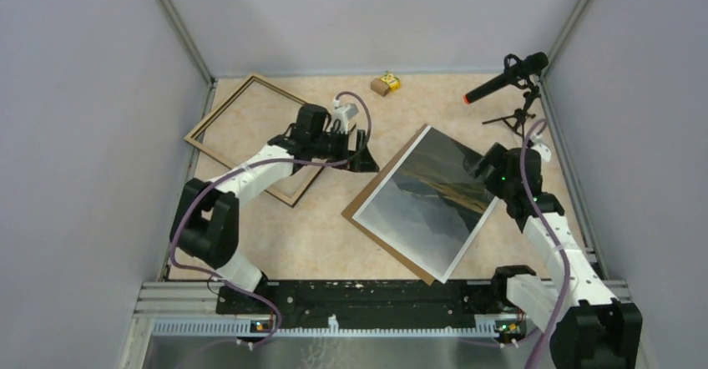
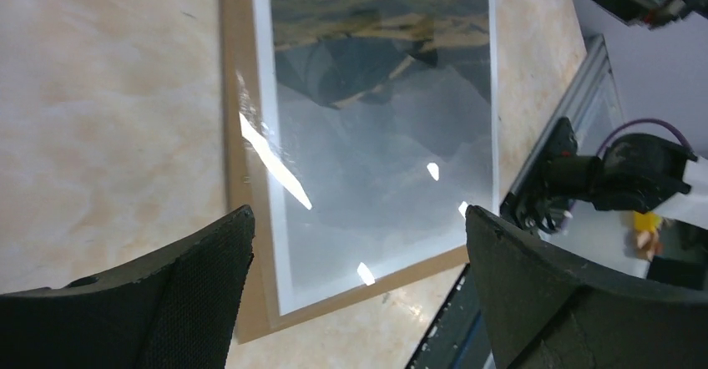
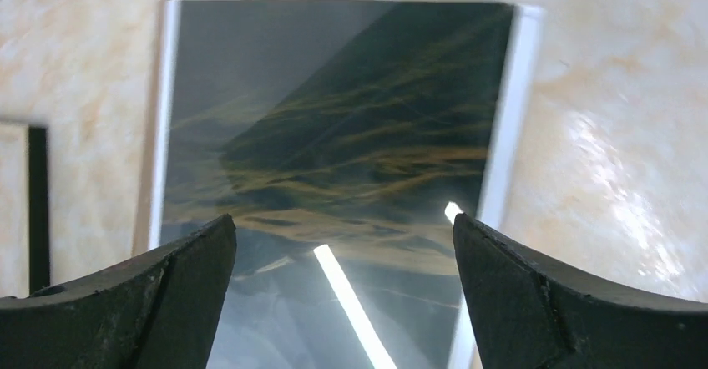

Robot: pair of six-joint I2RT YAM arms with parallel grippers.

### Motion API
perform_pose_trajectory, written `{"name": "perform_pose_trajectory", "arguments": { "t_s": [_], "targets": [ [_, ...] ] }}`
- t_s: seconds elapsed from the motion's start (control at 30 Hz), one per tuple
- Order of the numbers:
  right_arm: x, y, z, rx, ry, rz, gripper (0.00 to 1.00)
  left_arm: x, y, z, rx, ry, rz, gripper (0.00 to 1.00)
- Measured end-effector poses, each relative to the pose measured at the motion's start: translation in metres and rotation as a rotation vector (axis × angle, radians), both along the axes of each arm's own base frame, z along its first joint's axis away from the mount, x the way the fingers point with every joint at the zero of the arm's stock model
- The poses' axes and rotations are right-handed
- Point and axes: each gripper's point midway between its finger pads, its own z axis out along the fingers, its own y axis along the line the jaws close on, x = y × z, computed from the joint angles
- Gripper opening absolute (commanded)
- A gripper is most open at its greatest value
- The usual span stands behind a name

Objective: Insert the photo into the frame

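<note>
Lying flat on the brown backing board (image 2: 236, 93), the photo (image 1: 434, 202) faces print side up, the board showing past its white border on the left side. The frame (image 1: 219, 108) lies well apart from the photo, off its left side, with the table (image 1: 317, 235) showing through its opening. Left gripper (image 2: 359, 219): hovers between the frame and the photo, near the photo's left edge; fingers spread wide, holding nothing. Right gripper (image 3: 344, 227): positioned above the photo's dark-sky end; fingers spread wide, holding nothing.

Brown backing board (image 2: 236, 93), tripod microphone (image 1: 505, 78), small yellow-brown box (image 1: 385, 83).
</note>
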Motion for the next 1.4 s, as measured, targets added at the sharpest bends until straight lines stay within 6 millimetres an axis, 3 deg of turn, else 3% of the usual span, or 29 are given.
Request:
{"name": "perform_pose_trajectory", "arguments": {
  "t_s": [0.13, 0.2, 0.47, 0.87, 1.07, 1.4],
  "targets": [
    [-0.014, -0.027, -0.037, 0.113, 0.101, -0.117, 0.94, -0.026, -0.026, -0.023, -0.02, 0.132, -0.094, 0.98],
    [-0.02, -0.031, -0.05, 0.158, 0.147, -0.152, 0.94, -0.041, -0.039, -0.033, -0.028, 0.186, -0.146, 0.98],
    [-0.026, -0.026, -0.058, 0.251, 0.179, -0.163, 0.91, -0.083, -0.071, -0.073, 0.003, 0.365, -0.272, 0.98],
    [-0.039, -0.009, -0.086, 0.316, 0.273, -0.103, 0.83, -0.082, -0.073, -0.089, 0.033, 0.434, -0.253, 0.98],
    [-0.042, 0.002, -0.089, 0.361, 0.28, -0.059, 0.8, -0.081, -0.07, -0.102, 0.074, 0.469, -0.23, 0.98],
    [-0.05, 0.007, -0.095, 0.383, 0.306, -0.05, 0.77, -0.08, -0.071, -0.103, 0.078, 0.499, -0.22, 0.98]
  ]
}}
